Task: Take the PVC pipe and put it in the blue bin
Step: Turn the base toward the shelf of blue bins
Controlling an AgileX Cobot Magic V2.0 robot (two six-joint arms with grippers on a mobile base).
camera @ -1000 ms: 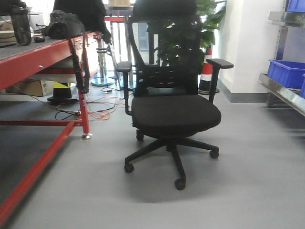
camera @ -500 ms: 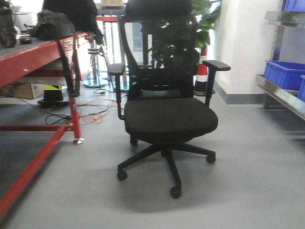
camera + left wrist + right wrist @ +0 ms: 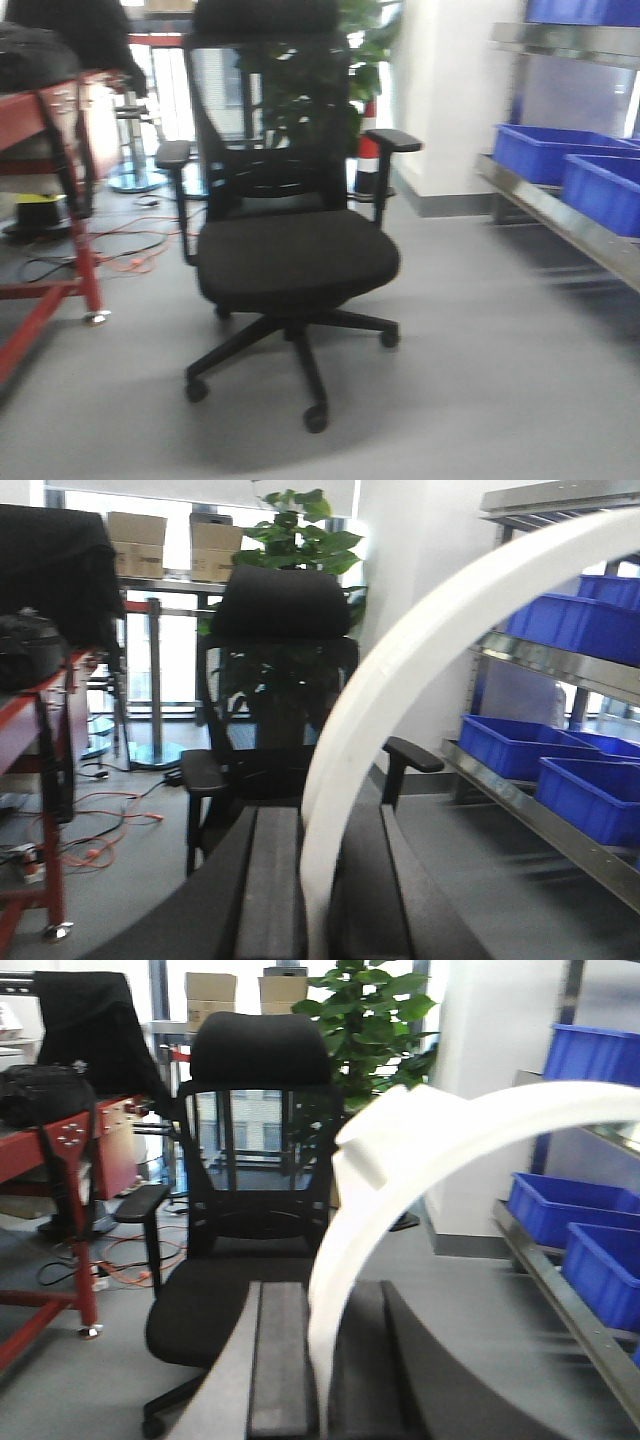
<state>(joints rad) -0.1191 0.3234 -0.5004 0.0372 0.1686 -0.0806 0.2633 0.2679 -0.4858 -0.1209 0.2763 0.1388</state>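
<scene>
Red workbench (image 3: 40, 110) sat left, office chair (image 3: 290, 260) centre, blue bins (image 3: 545, 155) far right. Left gripper (image 3: 318, 880) pinched the curved white PVC pipe (image 3: 400, 670). Right gripper (image 3: 322, 1360) clamped it too, possibly the same piece.

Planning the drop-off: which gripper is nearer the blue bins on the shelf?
Right, probably: the blue bins lie off to the right of both the right gripper and the left gripper, each holding white PVC pipe.
</scene>
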